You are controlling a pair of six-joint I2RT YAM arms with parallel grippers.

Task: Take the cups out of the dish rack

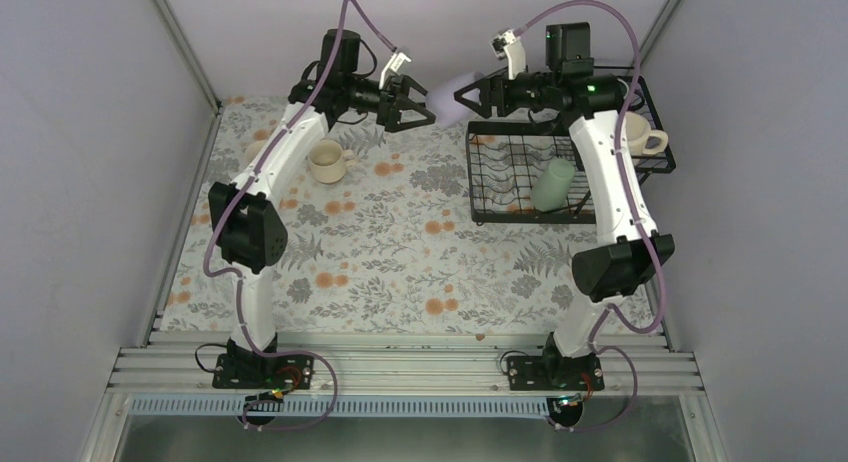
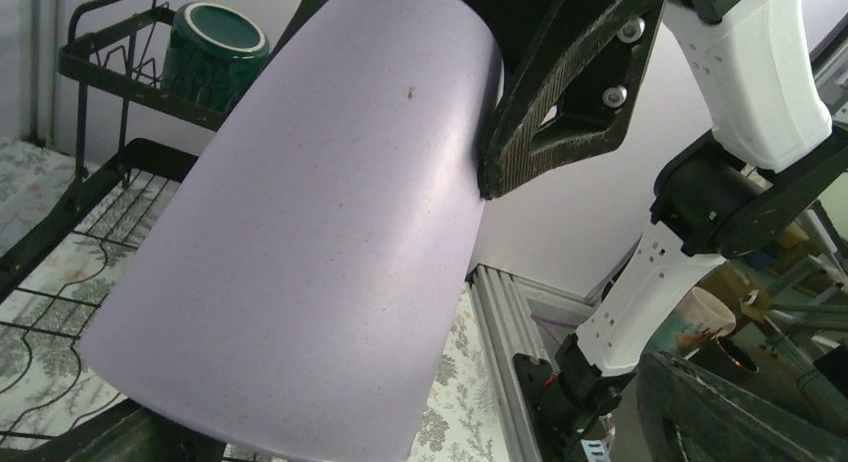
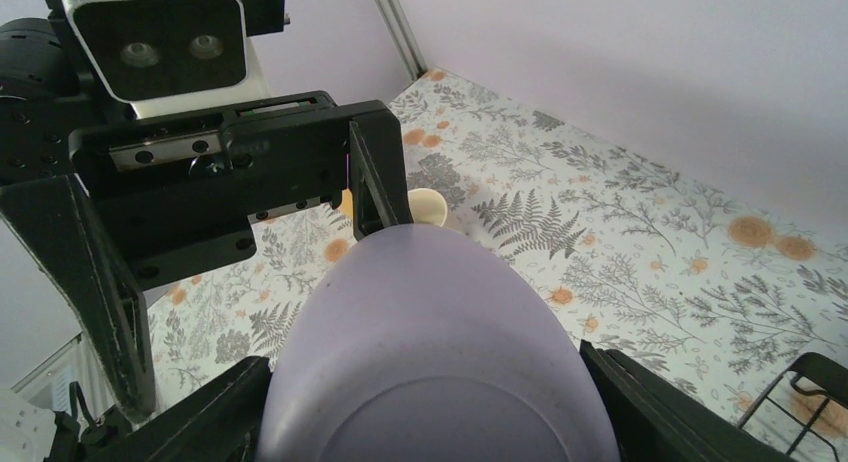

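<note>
Aloft, upper centre of the overhead view | right gripper pinches the lavender tumbler by one end, holding it level toward the other arm, apparently for a handover | left gripper spread wide, facing it, no contact visible | dish rack at right holds a mint-green tumbler and a cream mug.

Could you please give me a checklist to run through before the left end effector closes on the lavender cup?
1. Right end effector grips the lavender cup: ok.
2. Left end effector open wide: ok.
3. Cup's free end between the left fingers: ok, judging by the left wrist view.
4. Left fingers touching the cup: cannot tell.
5. Dish rack emptied: not ok; a mint cup, a cream mug and a dark green mug sit in it.
</note>
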